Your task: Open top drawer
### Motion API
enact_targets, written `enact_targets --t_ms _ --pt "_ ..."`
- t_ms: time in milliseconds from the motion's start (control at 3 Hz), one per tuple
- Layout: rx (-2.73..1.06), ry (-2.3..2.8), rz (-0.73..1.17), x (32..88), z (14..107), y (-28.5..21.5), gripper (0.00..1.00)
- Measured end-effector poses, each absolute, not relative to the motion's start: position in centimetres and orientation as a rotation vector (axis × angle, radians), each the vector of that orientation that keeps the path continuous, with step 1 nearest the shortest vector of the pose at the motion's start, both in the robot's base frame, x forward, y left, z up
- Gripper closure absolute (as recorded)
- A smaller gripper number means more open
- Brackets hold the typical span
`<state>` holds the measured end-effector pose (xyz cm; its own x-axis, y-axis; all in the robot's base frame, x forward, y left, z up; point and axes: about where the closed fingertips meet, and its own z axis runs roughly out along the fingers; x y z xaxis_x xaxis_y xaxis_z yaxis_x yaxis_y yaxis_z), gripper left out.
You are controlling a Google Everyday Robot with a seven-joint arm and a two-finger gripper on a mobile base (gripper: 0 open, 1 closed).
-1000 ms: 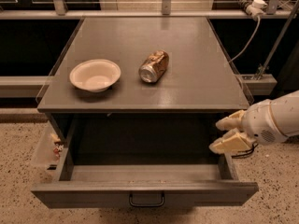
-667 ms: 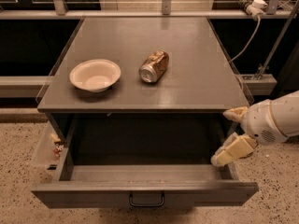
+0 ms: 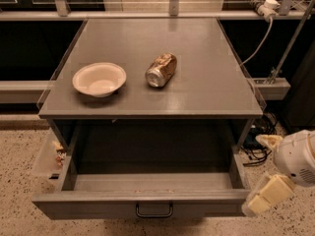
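The top drawer (image 3: 138,204) stands pulled far out under the grey cabinet top. Its flat grey front faces me with a small black loop handle (image 3: 154,210) at centre. The drawer's inside looks bare. My gripper (image 3: 256,174) is at the lower right, just outside the drawer's right front corner. It is open and holds nothing. One cream finger (image 3: 268,140) points left above and the other finger (image 3: 265,196) lies beside the drawer front's right end. No other drawers show.
A white bowl (image 3: 99,78) and a crushed can (image 3: 161,70) lying on its side sit on the cabinet top (image 3: 197,92). A clear plastic bin (image 3: 49,156) hangs at the left side. Cables (image 3: 256,149) lie on the floor at right.
My gripper has moved out of the drawer's right side, to the right and down, and its fingers have spread wider. The drawer stays pulled out.
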<state>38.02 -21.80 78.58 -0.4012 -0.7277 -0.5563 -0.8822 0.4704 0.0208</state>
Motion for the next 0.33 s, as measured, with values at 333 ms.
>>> enact_targets --t_ms 333 --pt "-1.333 2.255 0.429 37.4 78.57 -21.77 0.0"
